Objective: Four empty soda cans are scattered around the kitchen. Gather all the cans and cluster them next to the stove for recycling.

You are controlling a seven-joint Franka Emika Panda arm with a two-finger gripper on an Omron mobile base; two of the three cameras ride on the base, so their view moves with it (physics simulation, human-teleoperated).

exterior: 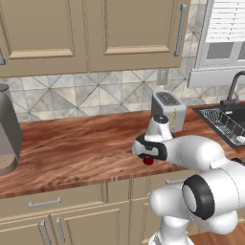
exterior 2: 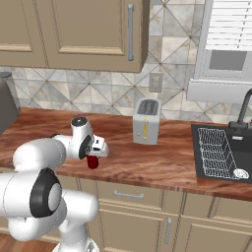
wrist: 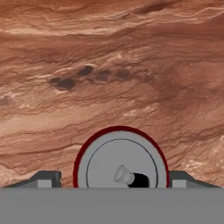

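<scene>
Round red soda can (wrist: 120, 168), flat silvery top, sits between the gripper (wrist: 114, 179) fingers on grained wood countertop (wrist: 109, 65); grip unclear; boxy steel toaster (exterior 2: 146, 120) at two o'clock

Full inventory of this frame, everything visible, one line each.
soda can: 1, red with silvery top, upright on the countertop between the claw's fingertips
toaster: 1, silver, on the countertop by the wall
sink: 1, black, right end of the countertop, wire rack inside
faucet: 1, dark, behind the sink
grey appliance: 1, left end of the countertop
countertop: 1, reddish-brown wood
upper cabinets: beige, on the tiled wall
window blind: 1, white, above the sink
claw: 1, dark fingertips flanking the can, grip not confirmed
</scene>
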